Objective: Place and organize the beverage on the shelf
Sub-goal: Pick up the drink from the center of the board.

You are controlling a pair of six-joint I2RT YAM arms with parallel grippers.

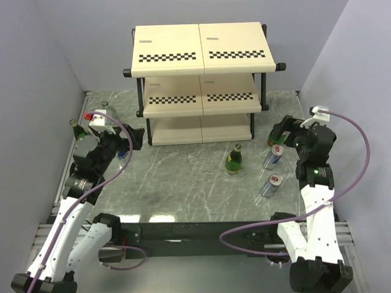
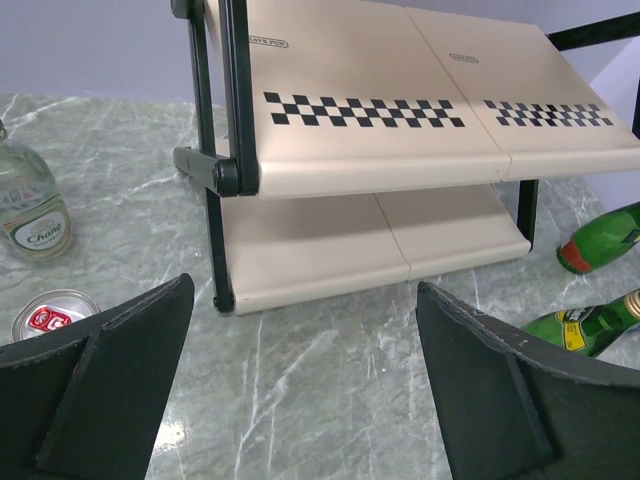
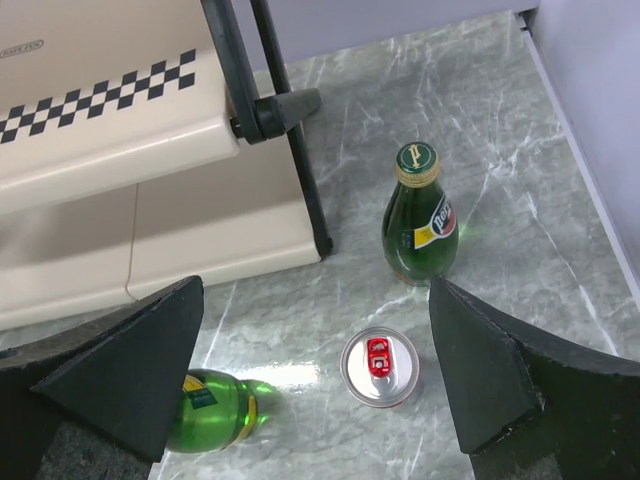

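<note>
Marble tabletop (image 1: 183,183) nearest you: your left gripper (image 2: 305,290) and right gripper (image 3: 315,290) both hover empty, fingers spread wide. Past them a can (image 3: 379,366) and a green bottle (image 3: 420,225) stand on the stone. Against the back wall (image 1: 183,12), the shelf (image 1: 201,49) shows no drinks, so every placement looks yet to do.

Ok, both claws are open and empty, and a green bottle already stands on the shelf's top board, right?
Not quite. The top board of the shelf holds nothing. The green bottle stands on the table in front of the shelf, as the top external view shows. The left claw and the right claw are indeed open and empty.
</note>
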